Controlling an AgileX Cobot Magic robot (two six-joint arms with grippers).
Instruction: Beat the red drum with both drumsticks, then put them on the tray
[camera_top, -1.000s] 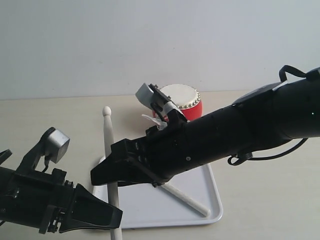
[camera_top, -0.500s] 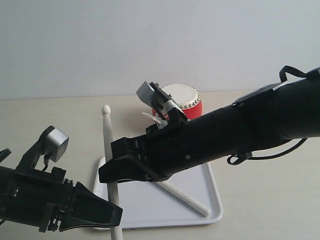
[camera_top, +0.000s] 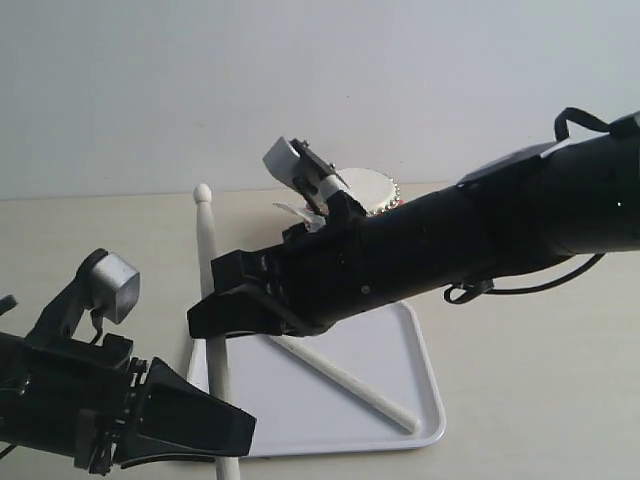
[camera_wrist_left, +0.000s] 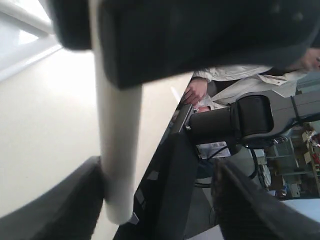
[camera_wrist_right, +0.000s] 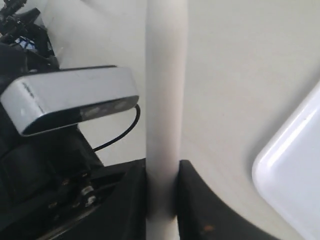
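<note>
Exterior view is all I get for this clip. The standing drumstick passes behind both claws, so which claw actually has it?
Observer: The right wrist view shows the right claw shut on the drumstick, with a finger pressed against each side.
Operator: And the left claw?
Observer: In the left wrist view the left claw is wide open. The drumstick leans against one finger, and the other stands well clear of it.
Operator: Is the tray under that grip?
Observer: No. The right wrist view shows a corner of the tray beside the drumstick, with bare table between them.
</note>
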